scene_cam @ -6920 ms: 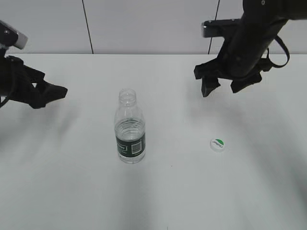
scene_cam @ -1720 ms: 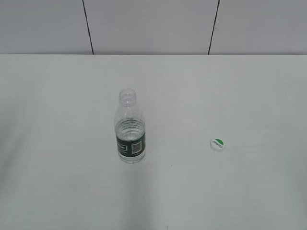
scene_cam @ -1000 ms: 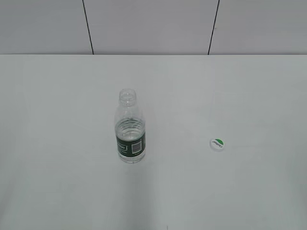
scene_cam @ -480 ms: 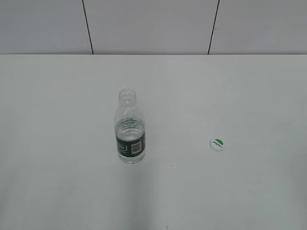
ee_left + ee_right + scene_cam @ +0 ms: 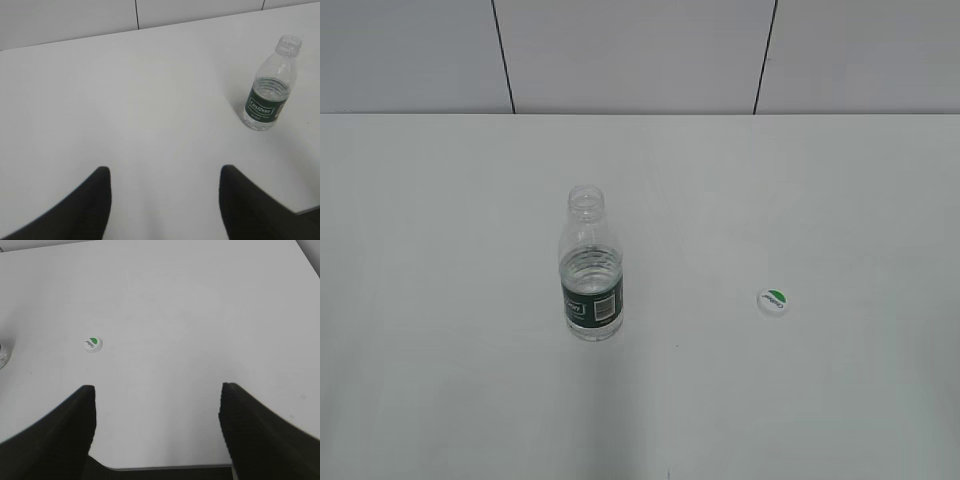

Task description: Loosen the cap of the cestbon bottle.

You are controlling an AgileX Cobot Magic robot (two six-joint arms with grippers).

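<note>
The cestbon bottle [image 5: 590, 268] stands upright on the white table, left of centre, its neck open with no cap on it. It also shows at the upper right of the left wrist view [image 5: 269, 86]. The cap [image 5: 773, 300] lies flat on the table to the bottle's right, logo up, and shows in the right wrist view [image 5: 92, 344]. Neither gripper is in the exterior view. My left gripper [image 5: 162, 172] is open and empty, far from the bottle. My right gripper [image 5: 156, 390] is open and empty, set back from the cap near the table's front edge.
The white table [image 5: 800, 190] ends at a pale panelled wall [image 5: 630, 55] with two dark seams. The table's front edge [image 5: 165, 468] shows between my right gripper's fingers. A table corner shows at the lower right of the left wrist view.
Both arms hung over the table 6.9 s ago and have left the exterior view. Bottle and cap have not moved in the last two seconds.
</note>
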